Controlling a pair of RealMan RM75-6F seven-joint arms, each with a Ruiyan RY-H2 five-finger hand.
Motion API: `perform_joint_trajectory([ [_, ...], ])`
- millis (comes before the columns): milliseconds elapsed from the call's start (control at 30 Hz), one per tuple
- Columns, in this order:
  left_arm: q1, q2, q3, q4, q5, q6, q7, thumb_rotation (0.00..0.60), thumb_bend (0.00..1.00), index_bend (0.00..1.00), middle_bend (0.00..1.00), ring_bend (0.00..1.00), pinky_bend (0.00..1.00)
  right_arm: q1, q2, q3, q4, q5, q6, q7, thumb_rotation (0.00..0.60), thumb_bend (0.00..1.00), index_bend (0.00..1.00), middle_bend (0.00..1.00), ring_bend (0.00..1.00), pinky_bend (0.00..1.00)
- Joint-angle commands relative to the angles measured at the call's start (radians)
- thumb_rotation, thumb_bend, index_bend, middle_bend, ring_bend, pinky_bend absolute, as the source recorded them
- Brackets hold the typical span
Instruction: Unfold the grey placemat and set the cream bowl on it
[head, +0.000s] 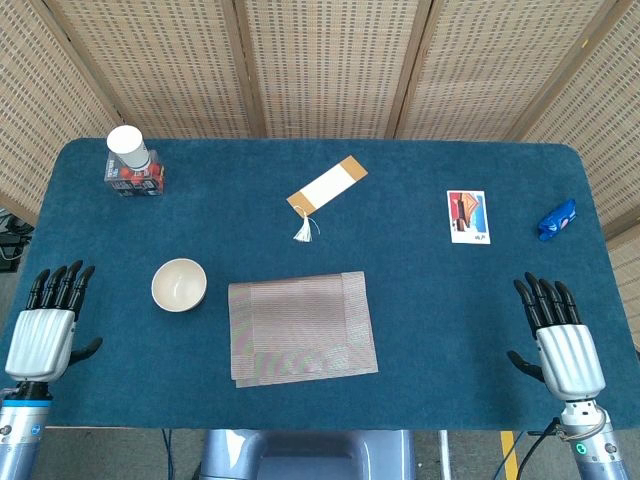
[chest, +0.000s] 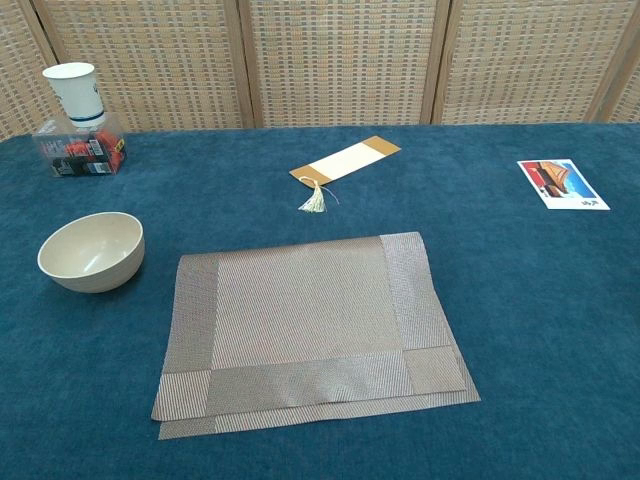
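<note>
The grey placemat (head: 302, 327) (chest: 310, 322) lies folded in two layers at the table's front centre. The cream bowl (head: 179, 284) (chest: 91, 251) stands upright and empty on the cloth just left of it, apart from it. My left hand (head: 48, 325) is held raised at the front left corner, fingers apart, holding nothing. At the front right edge my right hand (head: 560, 335) is held the same way, fingers spread and empty. Neither hand shows in the chest view.
A white paper cup (head: 128, 146) (chest: 76, 92) stands on a small box (head: 135, 178) (chest: 80, 152) at the back left. A tasselled bookmark (head: 325, 190) (chest: 345, 163) lies behind the mat, a picture card (head: 468, 216) (chest: 563, 184) and a blue object (head: 557, 220) to the right.
</note>
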Motion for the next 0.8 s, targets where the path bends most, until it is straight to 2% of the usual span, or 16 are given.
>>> perform_joint_trajectory([
  [33, 0.001, 0.001, 0.000, -0.003, -0.001, -0.005, 0.002, 0.600, 0.00, 0.00, 0.00, 0.00, 0.00, -0.001, 0.002, 0.000, -0.003, 0.003, -0.002, -0.002, 0.600, 0.02, 0.03, 0.00, 0.00, 0.00],
  [367, -0.003, 0.002, 0.004, -0.005, 0.006, -0.033, -0.001, 0.600, 0.00, 0.00, 0.00, 0.00, 0.00, -0.002, 0.015, 0.005, -0.022, 0.019, -0.011, 0.021, 0.600, 0.02, 0.03, 0.00, 0.00, 0.00],
  [733, -0.022, -0.014, 0.018, 0.025, 0.063, -0.077, -0.040, 0.600, 0.02, 0.00, 0.00, 0.00, 0.00, -0.006, 0.029, 0.012, -0.032, 0.017, -0.002, 0.050, 0.600, 0.02, 0.03, 0.00, 0.00, 0.00],
  [800, -0.029, -0.022, 0.024, 0.029, 0.081, -0.088, -0.042, 0.600, 0.02, 0.03, 0.00, 0.00, 0.00, -0.006, 0.032, 0.014, -0.032, 0.020, -0.002, 0.058, 0.600, 0.02, 0.03, 0.00, 0.00, 0.00],
])
